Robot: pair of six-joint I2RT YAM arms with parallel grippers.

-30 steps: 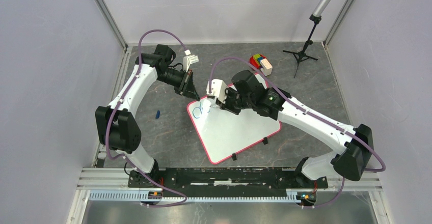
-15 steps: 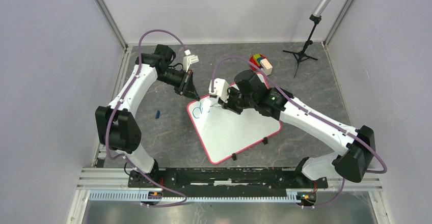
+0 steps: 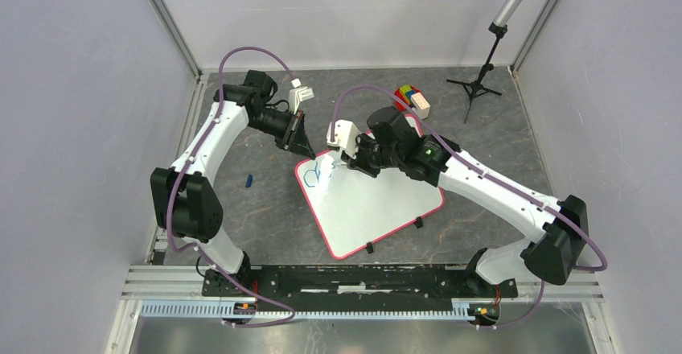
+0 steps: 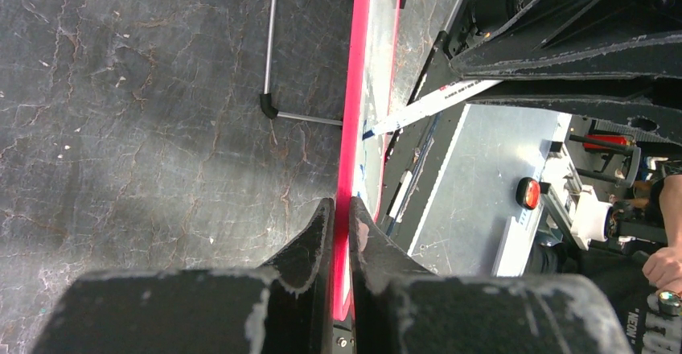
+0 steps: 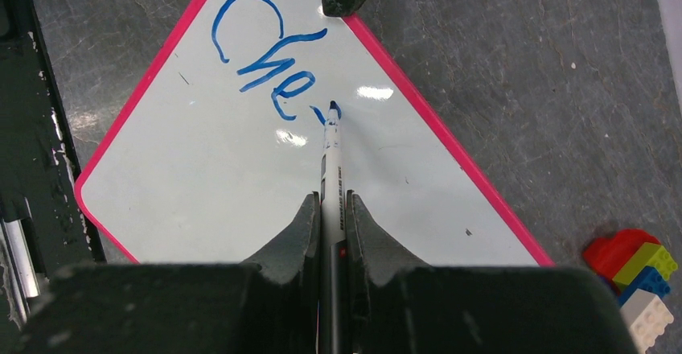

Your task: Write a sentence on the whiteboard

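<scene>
The whiteboard (image 3: 378, 201) is propped up over the grey table, white with a pink-red rim; it also shows in the right wrist view (image 5: 241, 177). My left gripper (image 3: 303, 154) is shut on the board's far-left rim, seen edge-on in the left wrist view (image 4: 343, 209). My right gripper (image 5: 331, 201) is shut on a white marker (image 5: 331, 169), its blue tip touching the board. The sentence (image 5: 269, 56) reads "Che" in blue, with a fresh stroke at the tip. It is faint in the top view (image 3: 322, 172).
A stack of coloured toy bricks (image 3: 412, 100) lies beyond the board's far corner, also in the right wrist view (image 5: 635, 269). A small blue cap (image 3: 249, 181) lies left of the board. A black tripod stand (image 3: 478, 80) is at the back right. Black clips (image 3: 418, 224) sit on the board's near edge.
My right gripper has shifted slightly along the board with the marker, and the blue lettering has grown. The left arm and the board have not moved.
</scene>
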